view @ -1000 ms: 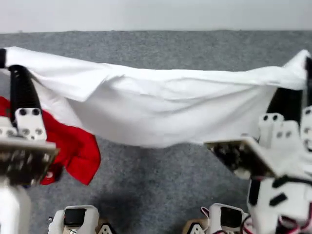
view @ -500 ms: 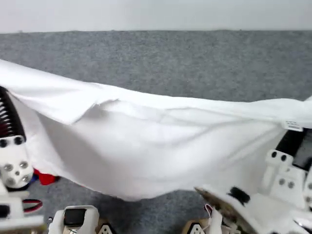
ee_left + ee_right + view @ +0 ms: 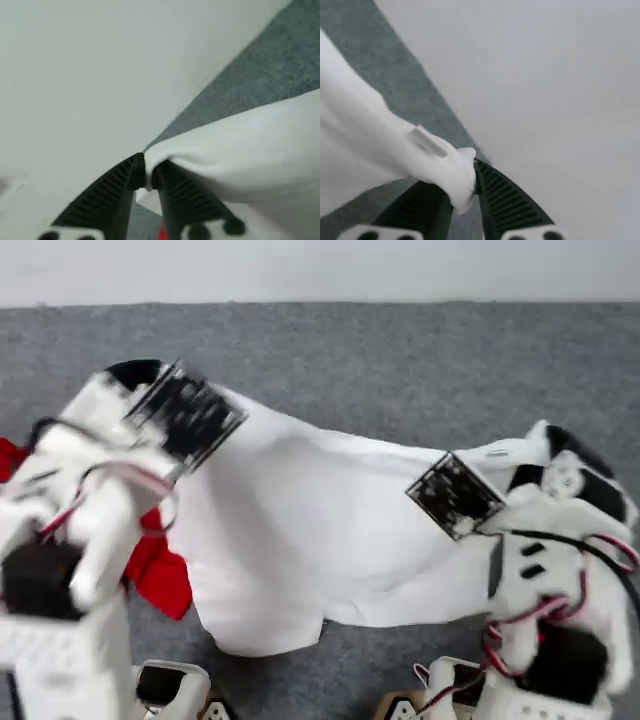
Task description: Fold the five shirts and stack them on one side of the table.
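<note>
A white shirt is draped across the middle of the grey table, its far edge lifted at both ends. At the left end, my left gripper is shut on a corner of the white shirt; the left wrist view has the cloth pinched between the black fingers. At the right end, my right gripper is shut on the other corner, with a bunched fold of the shirt clamped at the fingertips. A red shirt lies crumpled at the left, partly under the white one.
The grey table surface runs back to a white wall, with open room beyond the shirt. The two arm bases stand at the front edge.
Both arms have swung forward and down with the white shirt. It was stretched high between them and now hangs lower, with most of it resting on the table.
</note>
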`<state>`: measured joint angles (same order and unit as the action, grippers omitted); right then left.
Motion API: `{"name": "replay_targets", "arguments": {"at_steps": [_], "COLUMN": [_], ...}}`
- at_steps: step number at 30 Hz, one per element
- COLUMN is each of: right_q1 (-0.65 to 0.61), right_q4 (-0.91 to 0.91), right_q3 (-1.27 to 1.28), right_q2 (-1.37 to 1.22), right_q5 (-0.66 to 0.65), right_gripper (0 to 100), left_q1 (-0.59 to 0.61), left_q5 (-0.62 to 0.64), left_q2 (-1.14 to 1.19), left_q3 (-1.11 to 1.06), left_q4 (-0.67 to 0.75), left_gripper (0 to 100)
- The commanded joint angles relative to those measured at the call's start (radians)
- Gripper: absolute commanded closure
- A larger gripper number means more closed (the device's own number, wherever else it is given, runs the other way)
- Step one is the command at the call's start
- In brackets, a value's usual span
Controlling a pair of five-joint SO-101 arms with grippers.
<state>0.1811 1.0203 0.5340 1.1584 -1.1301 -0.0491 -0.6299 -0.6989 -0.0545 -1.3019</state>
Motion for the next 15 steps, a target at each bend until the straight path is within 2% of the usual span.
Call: {"name": "replay_targets", "arguments": {"at_steps": [1, 9, 15], "right_q1": [-0.015, -0.015, -0.012], "right_q4": [-0.185, -0.688, -0.997], "right_q3": [0.163, 0.545, 0.595], "right_q2": [-0.013, -0.025, -0.225], "right_q5": [-0.009, -0.037, -0.054], "right_gripper": [98.8, 98.8, 98.8], "left_q1": [-0.005, 0.0, 0.002], "left_q5": [-0.009, -0.002, -0.002], "left_q2": [0.066, 0.298, 0.439], "left_q3": [-0.099, -0.18, -0.177], "left_q4": [0.175, 0.44, 0.611], "left_gripper": [98, 98, 99]}}
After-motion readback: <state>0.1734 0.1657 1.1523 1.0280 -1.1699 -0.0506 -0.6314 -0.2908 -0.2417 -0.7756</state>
